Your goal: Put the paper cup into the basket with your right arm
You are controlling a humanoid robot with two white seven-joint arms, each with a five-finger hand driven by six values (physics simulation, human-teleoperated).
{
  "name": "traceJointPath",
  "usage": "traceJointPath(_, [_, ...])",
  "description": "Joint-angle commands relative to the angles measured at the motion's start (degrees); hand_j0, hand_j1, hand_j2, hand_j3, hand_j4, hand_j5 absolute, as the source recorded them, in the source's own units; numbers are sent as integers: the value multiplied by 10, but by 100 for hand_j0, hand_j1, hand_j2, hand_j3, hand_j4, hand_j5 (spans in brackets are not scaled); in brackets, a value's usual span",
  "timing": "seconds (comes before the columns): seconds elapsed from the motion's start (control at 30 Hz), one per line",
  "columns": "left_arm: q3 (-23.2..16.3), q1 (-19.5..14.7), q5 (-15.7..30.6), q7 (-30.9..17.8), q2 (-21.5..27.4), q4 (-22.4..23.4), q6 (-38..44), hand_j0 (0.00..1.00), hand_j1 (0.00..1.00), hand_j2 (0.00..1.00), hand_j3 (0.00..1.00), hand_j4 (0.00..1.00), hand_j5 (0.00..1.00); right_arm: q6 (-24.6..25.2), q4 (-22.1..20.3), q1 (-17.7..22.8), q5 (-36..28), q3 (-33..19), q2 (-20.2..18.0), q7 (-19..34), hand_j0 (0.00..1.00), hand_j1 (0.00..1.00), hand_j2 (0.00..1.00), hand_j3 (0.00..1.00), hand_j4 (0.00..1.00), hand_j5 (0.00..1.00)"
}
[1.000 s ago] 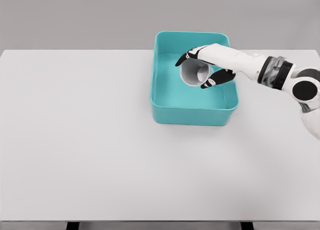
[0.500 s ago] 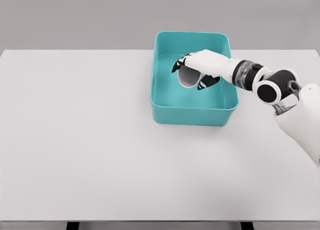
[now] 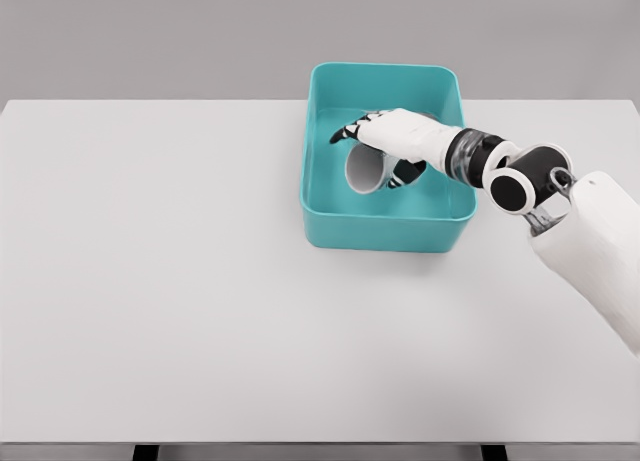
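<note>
Over the teal basket we have our right hand reaching in from the right side, and the paper cup sits in its loosened grasp, tipped on its side with the open mouth facing toward us. Fingers extend over the top of the cup, the thumb is below on the side nearer the wrist, so we call that a loose grip around the cup, not a closed one. Cup and hand are inside the basket's rim as we see it, toward the middle of the basin, nearer the near wall than the far one. Whether the cup touches the basket floor we cannot tell from this angle.

We judge this the placing step, very near its end: the carry looks done, the release is under way. Next move, as we read it, calls for spreading the fingers further to let the cup settle inside, then lifting clear of the basket walls without dragging the cup out. Our left arm is out of sight
</note>
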Motion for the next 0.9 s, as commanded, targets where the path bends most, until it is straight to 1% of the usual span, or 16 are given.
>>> traceJointPath(0.0, [0,0,0,0,0,0,0,100,100,100,100,100,100,-3,-1,0,-4,0,-1,0,100,100,100,100,100,100])
traceJointPath(0.1, [0,0,0,0,0,0,0,100,100,100,100,100,100,-5,-9,0,-18,-9,-8,0,100,100,100,100,100,100])
traceJointPath(0.13, [0,0,0,0,0,0,0,100,100,100,100,100,100,-6,-23,1,-53,-16,-11,0,100,100,100,100,100,100])
traceJointPath(0.17, [0,0,0,0,0,0,0,100,100,100,100,100,100,-6,-41,4,-74,-31,-25,0,100,100,100,100,100,100])
traceJointPath(0.23, [0,0,0,0,0,0,0,100,100,100,100,100,100,-12,-64,10,-126,-71,-46,0,100,100,100,100,100,100])
traceJointPath(0.27, [0,0,0,0,0,0,0,100,100,100,100,100,100,-36,-69,20,-203,-115,-66,0,100,100,100,100,100,100])
traceJointPath(0.3, [0,0,0,0,0,0,0,100,100,100,100,100,100,-64,-68,27,-249,-144,-70,0,100,100,100,100,100,100])
traceJointPath(0.33, [0,0,0,0,0,0,0,100,100,100,100,100,100,-86,-67,33,-284,-172,-75,0,100,100,100,100,100,100])
traceJointPath(0.37, [0,0,0,0,0,0,0,100,100,100,100,100,100,-94,-67,46,-319,-217,-76,0,100,100,100,100,100,100])
traceJointPath(0.4, [0,0,0,0,0,0,0,100,100,100,100,100,100,-101,-65,61,-343,-266,-75,0,100,100,100,100,100,100])
traceJointPath(0.43, [0,0,0,0,0,0,0,100,100,100,100,100,100,-111,-64,76,-355,-299,-75,0,100,100,100,100,100,100])
traceJointPath(0.47, [0,0,0,0,0,0,0,100,100,100,100,100,100,-115,-63,105,-355,-349,-76,0,100,100,100,100,100,100])
traceJointPath(0.5, [0,0,0,0,0,0,0,100,100,100,100,100,100,-112,-60,126,-347,-368,-80,0,100,100,100,100,100,100])
traceJointPath(0.6, [0,0,0,0,0,0,0,100,100,100,100,100,100,-105,-60,192,-321,-406,-120,0,100,100,100,100,100,100])
traceJointPath(0.67, [0,0,0,0,0,0,0,100,100,100,100,100,100,-104,-59,216,-321,-415,-123,0,100,100,100,100,100,100])
traceJointPath(0.87, [0,0,0,0,0,0,0,100,100,100,100,100,100,-106,-50,243,-321,-416,-119,0,100,100,100,100,100,100])
